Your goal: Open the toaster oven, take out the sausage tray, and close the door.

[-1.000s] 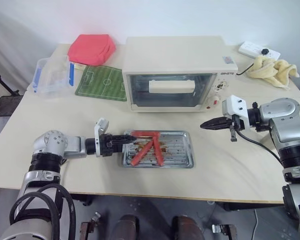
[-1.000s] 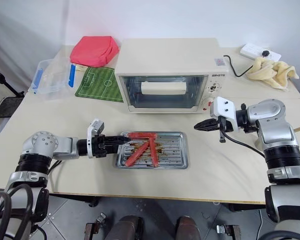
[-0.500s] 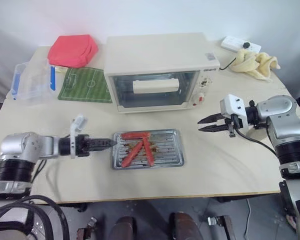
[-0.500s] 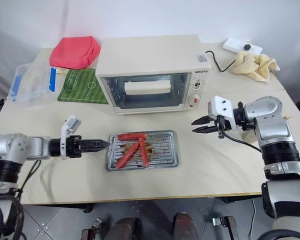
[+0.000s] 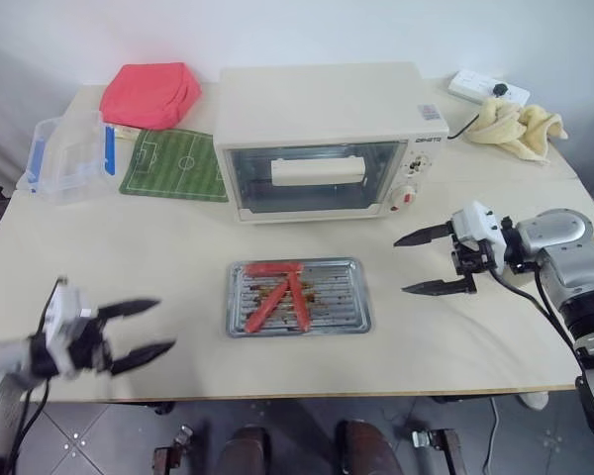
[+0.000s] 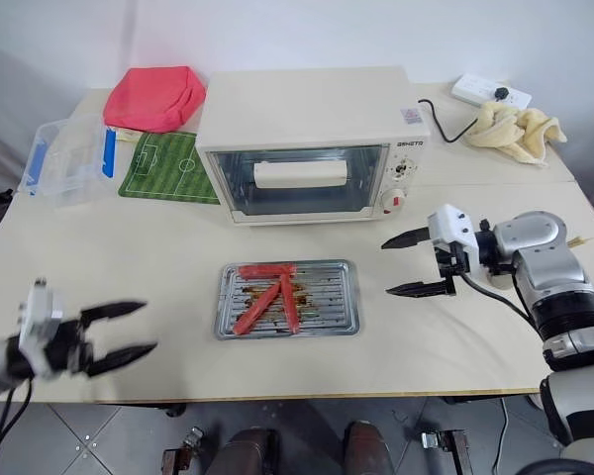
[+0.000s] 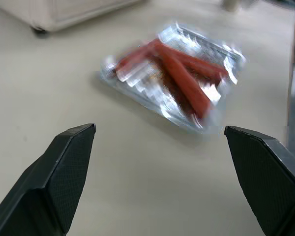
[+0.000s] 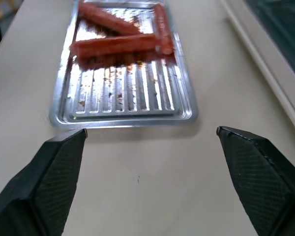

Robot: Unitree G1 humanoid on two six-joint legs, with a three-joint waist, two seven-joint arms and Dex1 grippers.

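On a pale table (image 5: 109, 247), the sausage tray (image 5: 298, 311) lies flat with three red sausages (image 5: 277, 294) crossing at its left end. It sits between the two grippers and touches neither.

To the tray's right hovers the right gripper (image 5: 423, 262), its two black fingers spread wide with nothing between them, tips pointing toward the tray. From its wrist, the tray's short end lies just ahead of the open jaws.

Near the table's front left edge, well away from the tray, is the left gripper (image 5: 144, 329), its fingers also spread wide and empty, tips aimed toward the tray.

Behind the tray stands the toaster oven (image 5: 329, 139). The door (image 5: 313, 178) is shut, its cream bar handle (image 5: 318, 170) across the glass.
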